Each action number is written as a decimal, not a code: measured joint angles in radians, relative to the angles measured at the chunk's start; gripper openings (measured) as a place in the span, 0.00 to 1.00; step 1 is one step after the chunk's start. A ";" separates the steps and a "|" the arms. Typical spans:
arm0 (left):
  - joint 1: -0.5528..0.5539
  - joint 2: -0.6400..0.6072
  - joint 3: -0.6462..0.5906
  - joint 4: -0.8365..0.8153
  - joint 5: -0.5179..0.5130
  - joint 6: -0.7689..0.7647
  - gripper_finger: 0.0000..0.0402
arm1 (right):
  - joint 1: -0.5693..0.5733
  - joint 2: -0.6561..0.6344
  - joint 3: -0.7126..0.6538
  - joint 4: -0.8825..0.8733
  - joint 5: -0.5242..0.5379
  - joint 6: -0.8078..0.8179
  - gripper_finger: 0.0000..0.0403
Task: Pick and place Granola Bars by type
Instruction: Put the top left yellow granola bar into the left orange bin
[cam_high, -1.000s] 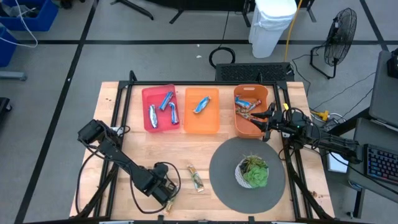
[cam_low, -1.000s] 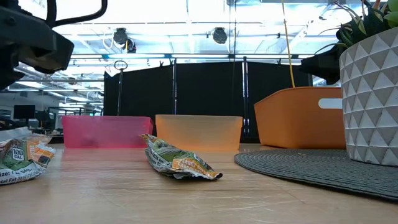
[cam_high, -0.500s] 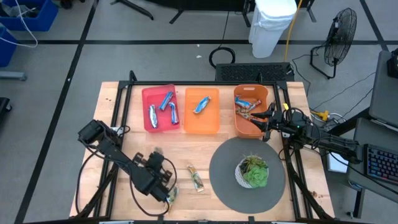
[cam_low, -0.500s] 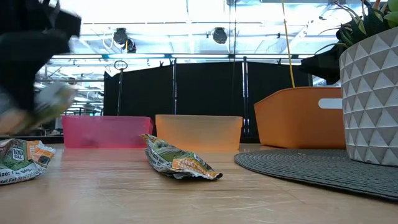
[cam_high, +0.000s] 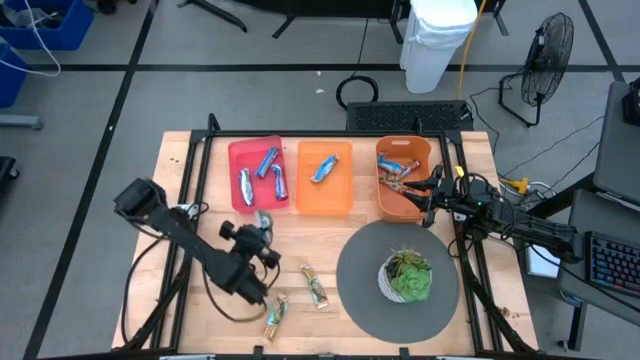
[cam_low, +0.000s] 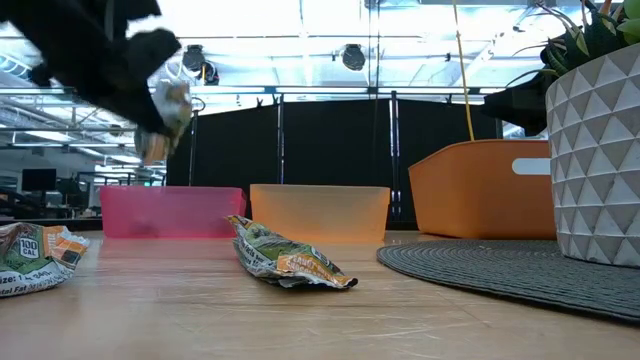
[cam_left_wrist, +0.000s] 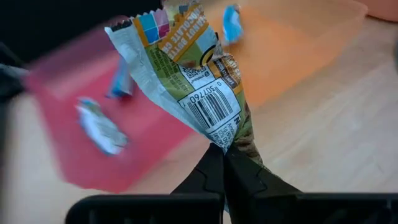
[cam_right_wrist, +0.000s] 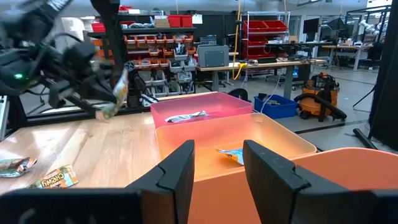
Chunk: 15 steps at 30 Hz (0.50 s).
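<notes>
Left gripper (cam_high: 262, 232) clamped on green-gold bar (cam_left_wrist: 193, 81), lifted near pink bin (cam_high: 257, 173); barcode seen only at wrist. Right gripper (cam_right_wrist: 217, 163) parted over orange basket (cam_high: 403, 182). Half second ago, lower, nearer table edge.

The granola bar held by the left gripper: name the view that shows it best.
The left wrist view: the green-gold granola bar fills it, barcode readable, pinched in the left gripper. The high view shows only a small speck near the red bin; the low and right wrist views show it blurred and distant.
</notes>
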 joint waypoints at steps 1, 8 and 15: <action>0.006 -0.028 -0.056 0.098 -0.006 0.044 0.00 | 0.000 0.000 0.000 0.000 0.000 0.000 0.32; 0.078 -0.237 -0.455 0.862 0.002 0.392 0.00 | 0.000 0.000 0.000 0.000 0.000 0.000 0.32; 0.227 -0.350 -0.726 1.676 0.181 1.032 0.00 | 0.000 0.000 0.000 0.000 0.000 0.000 0.32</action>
